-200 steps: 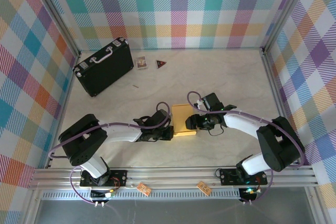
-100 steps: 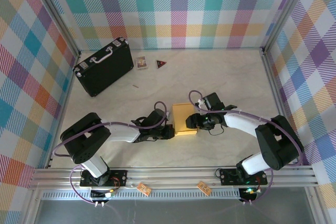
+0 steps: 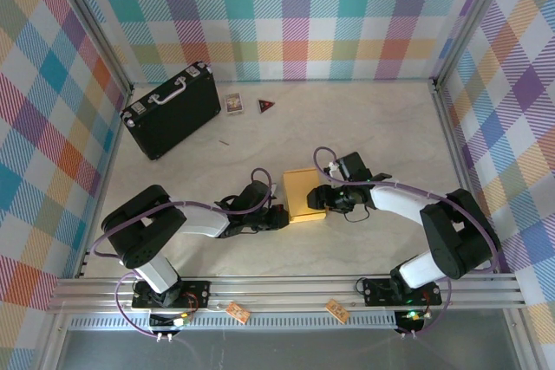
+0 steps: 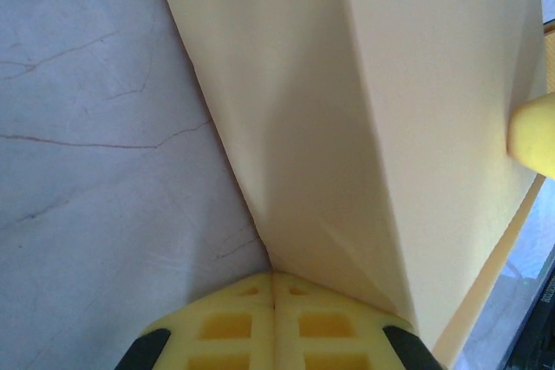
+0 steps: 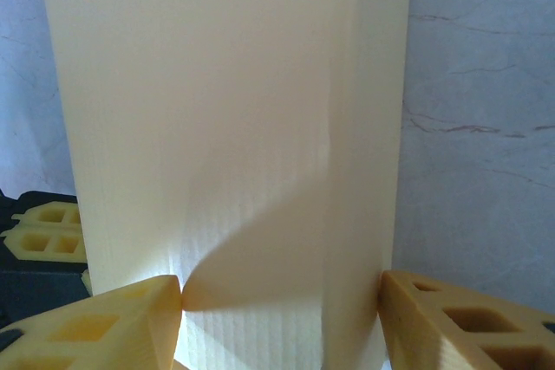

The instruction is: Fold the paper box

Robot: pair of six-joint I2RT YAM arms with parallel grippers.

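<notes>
The paper box (image 3: 303,193) is a mustard-yellow folded box lying on the table between the two arms. My right gripper (image 3: 322,200) is shut on it from the right. In the right wrist view its two fingers (image 5: 121,322) press on opposite sides of the paper box (image 5: 225,127) around my right gripper (image 5: 282,301). My left gripper (image 3: 281,217) is shut with nothing in it, at the box's near left side. In the left wrist view my left gripper (image 4: 273,296) touches the lower corner of the paper box (image 4: 390,127).
A black hard case (image 3: 171,110) with a pale handle lies at the far left. A small card (image 3: 233,103) and a dark triangular piece (image 3: 266,106) lie near the back wall. Checked walls close in the table on three sides.
My left arm has shifted slightly to the right, its shut tip staying at the box's left side. The right gripper and the box have barely moved.
</notes>
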